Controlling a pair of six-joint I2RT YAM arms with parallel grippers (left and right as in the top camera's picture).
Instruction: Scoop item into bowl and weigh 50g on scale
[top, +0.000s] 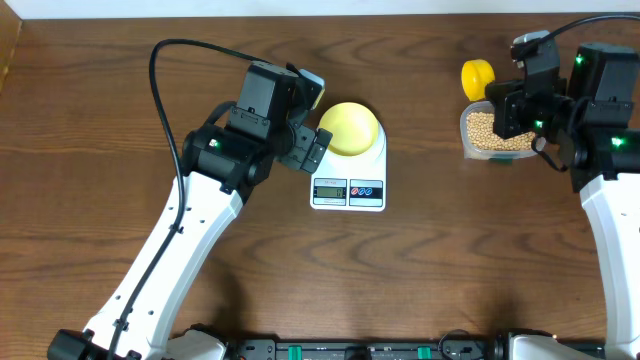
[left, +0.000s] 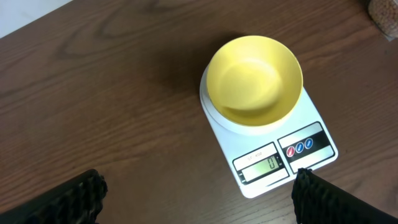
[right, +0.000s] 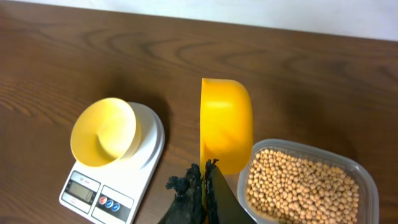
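In the overhead view you see the scale (top: 348, 190) in the middle of the brown tabletop (top: 100, 120), and the pale-yellow bowl (top: 350, 128) sits on its round platform. The left claw (top: 312, 118) is just beside the bowl, at its left edge, and it is released, with nothing in it. At the upper right of the frame stands a clear tub (top: 464, 130) with the beans (top: 487, 128) inside. The right claw (top: 500, 100) is over this tub, and the bright yellow scoop (top: 477, 78) shows at the tub's upper left corner. In the left wrist view the bowl is in the upper middle of the frame, empty, and it covers almost the whole platform. The display of the scale is below it and reads zero, with the coloured buttons at its right. The two black fingers (left: 68, 196) are far apart in the lower corners of the frame and touch nothing. In the right wrist view the right claw is at the bottom centre, clenched on the lower end of the scoop. The scoop stands on its edge above it, with its open side to the left. The tub of beans is at the lower right, just beside the scoop, and the scale with the bowl is at the lower left, well apart from the tub.
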